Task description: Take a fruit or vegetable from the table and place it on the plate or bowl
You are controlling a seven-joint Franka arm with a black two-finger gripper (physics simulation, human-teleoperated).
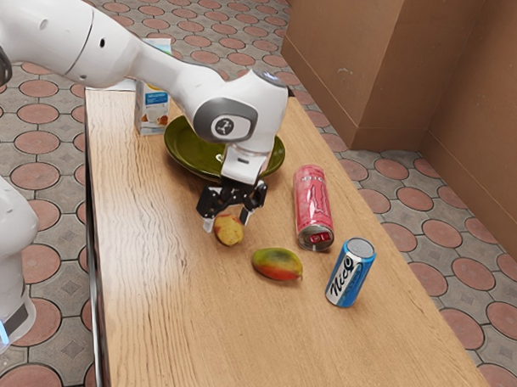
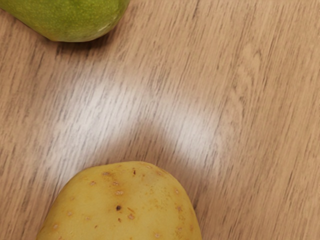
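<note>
A yellow potato (image 1: 229,231) lies on the wooden table (image 1: 161,316), just in front of the olive-green plate (image 1: 185,147). My gripper (image 1: 226,220) hangs directly over the potato, open, with one fingertip coming down on each side of its top; I cannot tell whether they touch it. In the wrist view the potato (image 2: 122,205) looms right under the hand, its speckled skin plain. A green-and-red mango (image 1: 277,263) rests a little farther toward the exterior view's right; its green end (image 2: 65,17) shows beyond the potato in the wrist view.
A red can (image 1: 312,207) lies on its side near the plate's right, and a blue can (image 1: 350,272) stands upright near the table's right edge. A small carton (image 1: 152,108) stands behind the plate. Bare wood stretches toward the front.
</note>
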